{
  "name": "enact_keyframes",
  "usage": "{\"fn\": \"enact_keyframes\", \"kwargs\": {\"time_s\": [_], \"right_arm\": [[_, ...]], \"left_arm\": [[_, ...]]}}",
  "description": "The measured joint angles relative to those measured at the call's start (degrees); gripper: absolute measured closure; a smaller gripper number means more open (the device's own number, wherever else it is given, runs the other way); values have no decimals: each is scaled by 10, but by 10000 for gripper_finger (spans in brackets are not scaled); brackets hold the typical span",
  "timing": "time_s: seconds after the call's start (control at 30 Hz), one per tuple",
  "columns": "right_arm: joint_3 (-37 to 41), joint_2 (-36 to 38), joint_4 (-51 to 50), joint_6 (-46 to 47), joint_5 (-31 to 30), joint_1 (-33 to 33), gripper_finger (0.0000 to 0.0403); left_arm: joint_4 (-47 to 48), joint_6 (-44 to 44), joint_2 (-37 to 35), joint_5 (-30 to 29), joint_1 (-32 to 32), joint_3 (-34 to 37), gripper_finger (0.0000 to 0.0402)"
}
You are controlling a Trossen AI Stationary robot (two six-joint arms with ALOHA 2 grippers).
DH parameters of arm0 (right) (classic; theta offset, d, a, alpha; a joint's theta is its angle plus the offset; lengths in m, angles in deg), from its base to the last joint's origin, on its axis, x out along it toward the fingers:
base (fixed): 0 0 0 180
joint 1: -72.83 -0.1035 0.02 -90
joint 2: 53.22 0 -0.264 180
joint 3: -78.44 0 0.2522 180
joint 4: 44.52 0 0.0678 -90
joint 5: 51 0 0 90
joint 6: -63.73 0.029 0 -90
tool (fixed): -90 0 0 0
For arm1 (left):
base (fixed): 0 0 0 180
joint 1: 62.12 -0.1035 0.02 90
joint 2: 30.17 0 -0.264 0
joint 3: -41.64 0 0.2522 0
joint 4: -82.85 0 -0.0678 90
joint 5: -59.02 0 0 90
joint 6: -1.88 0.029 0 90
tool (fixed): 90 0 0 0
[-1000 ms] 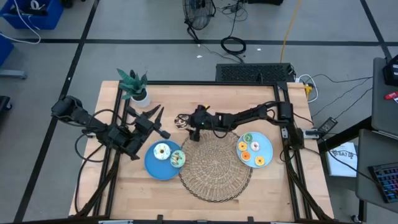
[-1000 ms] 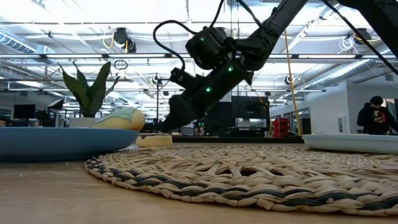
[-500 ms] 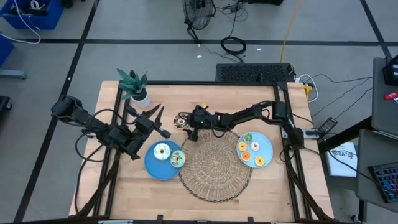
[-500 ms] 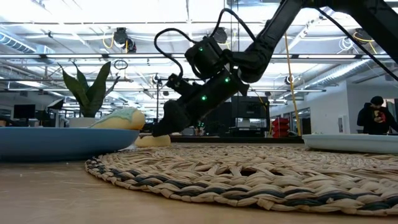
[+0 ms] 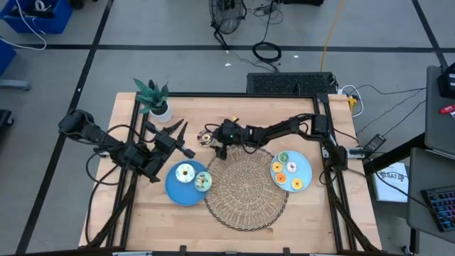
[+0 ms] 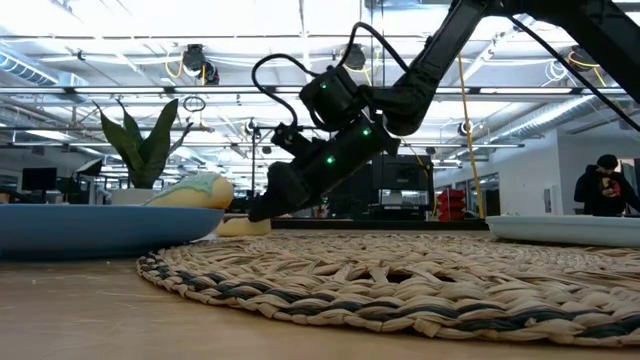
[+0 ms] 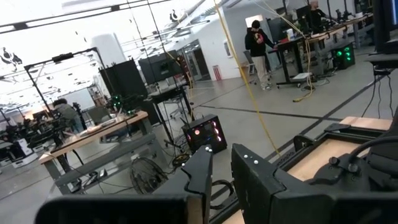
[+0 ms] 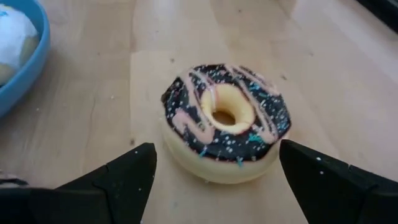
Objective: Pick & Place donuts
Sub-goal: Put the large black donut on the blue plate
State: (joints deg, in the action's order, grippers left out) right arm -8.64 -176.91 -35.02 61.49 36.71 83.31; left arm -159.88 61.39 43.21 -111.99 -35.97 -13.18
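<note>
A: Right gripper (image 8: 211, 171) stood wide open and empty, a dark wedge-shaped finger on either side of the chocolate donut (image 8: 224, 121), not touching it.

B: Where was that donut?

A: On bare wood table (image 5: 213, 117), just beyond the mat's far-left edge. Glossy brown icing, pink drizzle, fine sprinkles, pale base. The wrist view gave that detail; from above, the donut (image 5: 207, 138) was only a small dark-iced ring.

B: Other donuts?

A: White donut (image 5: 185, 173) and green donut (image 5: 202, 181) lay on the smooth left plate (image 5: 178, 192). Small donuts (image 5: 288, 173) lay on the right plate (image 5: 306, 167). The mat (image 5: 245, 188) was coarse woven wicker, round.

B: Left gripper?

A: Left gripper (image 7: 221, 171) waited at the table's left, fingers nearly together, holding nothing.
</note>
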Motion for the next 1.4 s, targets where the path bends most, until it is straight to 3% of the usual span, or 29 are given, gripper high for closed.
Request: {"fn": "enact_keyframes", "kwargs": {"time_s": [0.63, 1.4], "right_arm": [[-9, -29, 55, -2, 11, 3, 86], [-9, -29, 52, -2, 11, 3, 265]], "left_arm": [[0, -3, 0, 0, 0, 0, 337], [0, -13, 0, -5, -1, 0, 337]]}}
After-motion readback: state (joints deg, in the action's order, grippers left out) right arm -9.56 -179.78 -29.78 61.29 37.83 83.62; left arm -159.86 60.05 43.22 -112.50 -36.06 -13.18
